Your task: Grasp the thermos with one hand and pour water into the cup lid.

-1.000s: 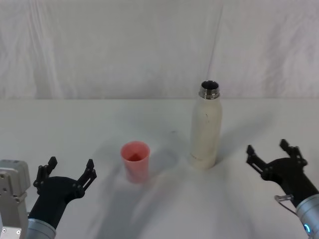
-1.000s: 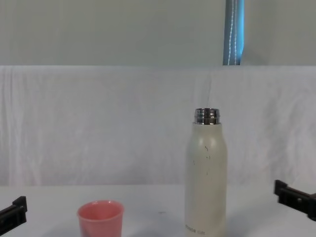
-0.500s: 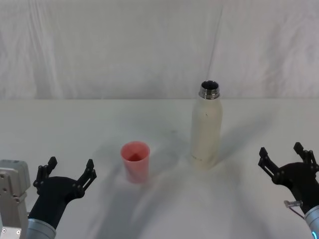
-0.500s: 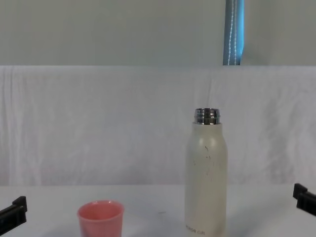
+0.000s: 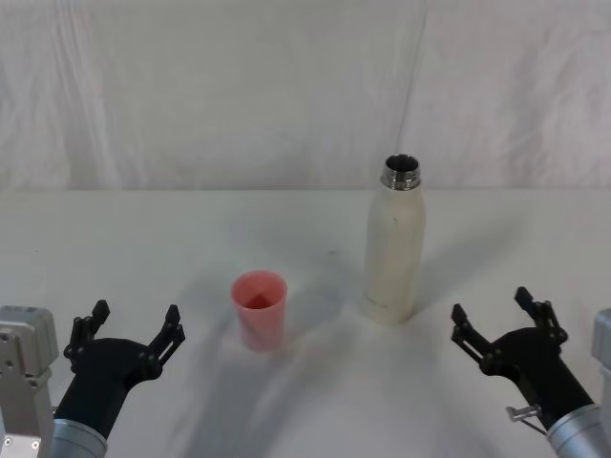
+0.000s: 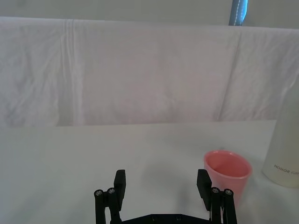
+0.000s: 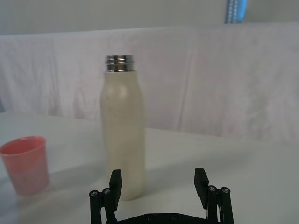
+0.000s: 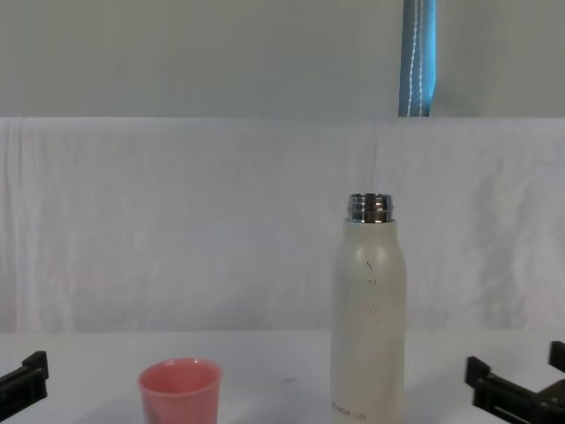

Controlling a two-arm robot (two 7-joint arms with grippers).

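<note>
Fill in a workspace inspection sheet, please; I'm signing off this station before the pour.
Surface: white table, bare around the items.
Job's things: thermos upright, uncapped; cup lid upright on its left, apart from it.
Clutter: nothing seen.
Grippers: left gripper open, near the front edge, holding nothing; right gripper open, facing the thermos, not touching.
Cables: thin wire loop beside right wrist.
Surroundings: white cloth backdrop; blue pole behind.
</note>
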